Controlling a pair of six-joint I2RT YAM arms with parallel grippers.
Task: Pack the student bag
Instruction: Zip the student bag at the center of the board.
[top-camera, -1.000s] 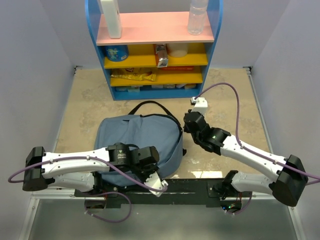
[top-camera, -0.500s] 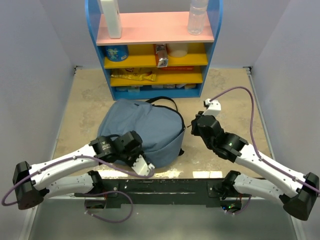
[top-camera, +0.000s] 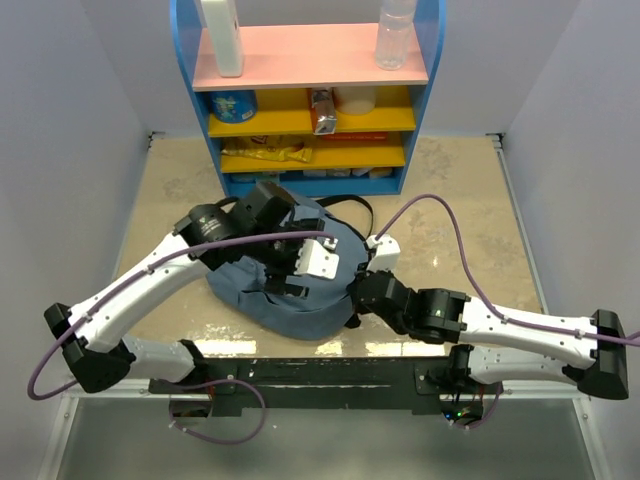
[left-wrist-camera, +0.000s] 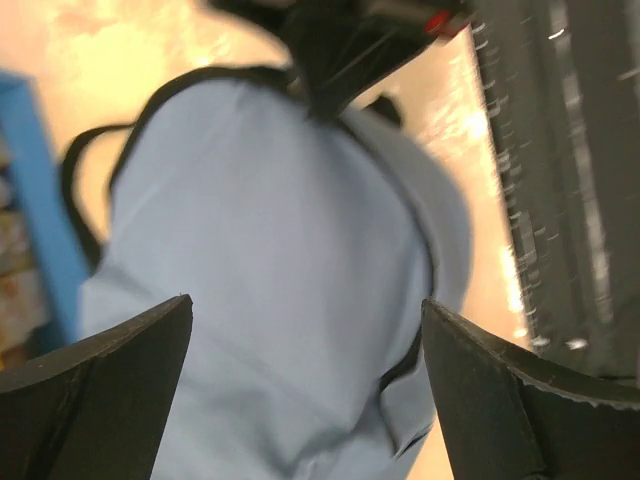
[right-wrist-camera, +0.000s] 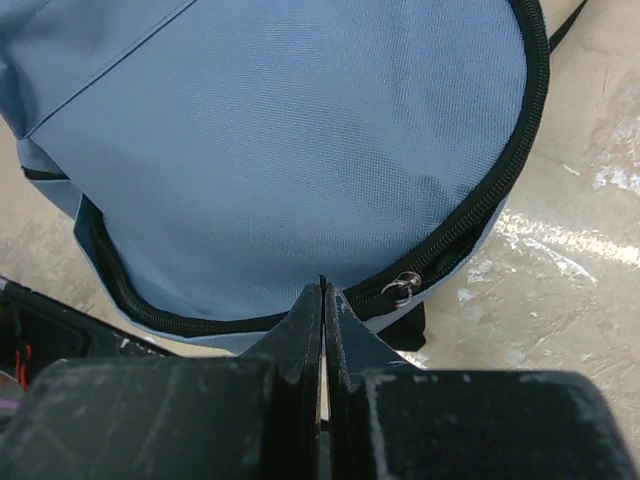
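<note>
The student bag (top-camera: 300, 312) is laid on the middle of the table (top-camera: 470, 190), just before a shelf unit (top-camera: 310, 187) set at the far edge. On the unit's top board a bottle (top-camera: 395, 35) is stood at the right and a tall container (top-camera: 222, 40) at the left. The left gripper (left-wrist-camera: 305, 303) is held above the bag; the right gripper (right-wrist-camera: 322, 292) is set at the bag's near right edge, beside a zipper pull (right-wrist-camera: 405, 288)

blocked: shelf (top-camera: 300, 187) just behind student bag (top-camera: 300, 315) | free: bare table (top-camera: 160, 200) left and right of bag
</note>
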